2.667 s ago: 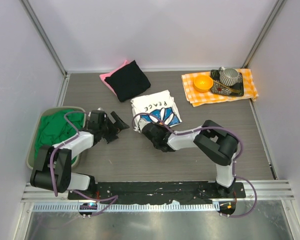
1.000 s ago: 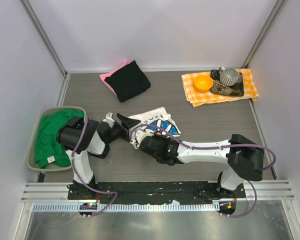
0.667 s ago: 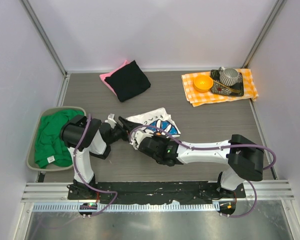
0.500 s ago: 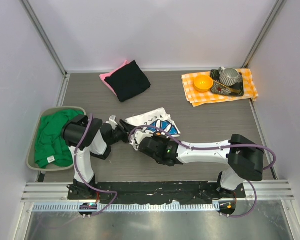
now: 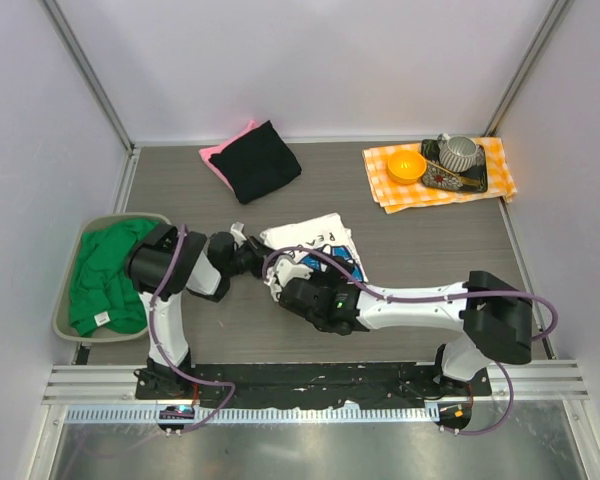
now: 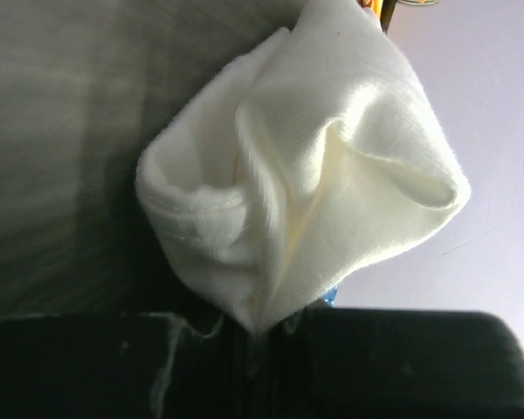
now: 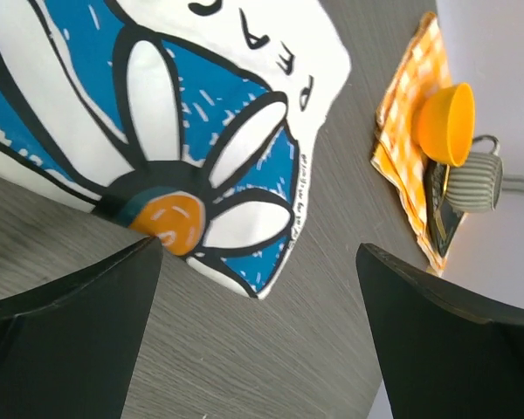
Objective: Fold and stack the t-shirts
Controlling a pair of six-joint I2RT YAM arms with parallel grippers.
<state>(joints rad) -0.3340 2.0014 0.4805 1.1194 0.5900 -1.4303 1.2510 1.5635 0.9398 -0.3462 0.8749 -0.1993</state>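
Left gripper point(image 5: 250, 252): clenched on a bunched white fold at the left edge of the daisy t-shirt point(image 5: 318, 238), cloth pinched between the jaws.
Right gripper point(image 7: 258, 251): released, fingers spread wide, hovering just over the shirt's near-right part, orange daisy centre between the fingertips.
Daisy t-shirt place: middle of the table point(image 5: 420, 250), slightly left of centre, print up.
Change from a second ago: left jaws then wide open beside the shirt's edge, now closed on it; right jaws then clamped on the cloth, now apart; lettering by the far edge less in view.
Other shirts: green t-shirt point(image 5: 100, 275) in the bin point(image 5: 120, 217) at the left edge; black t-shirt point(image 5: 260, 160) on the pink t-shirt point(image 5: 217, 158) by the far edge.
Count: four t-shirts, two grippers, one bin.
Far right corner: one checked cloth point(image 5: 400, 192), one orange bowl point(image 5: 406, 165), one striped cup point(image 5: 460, 153).
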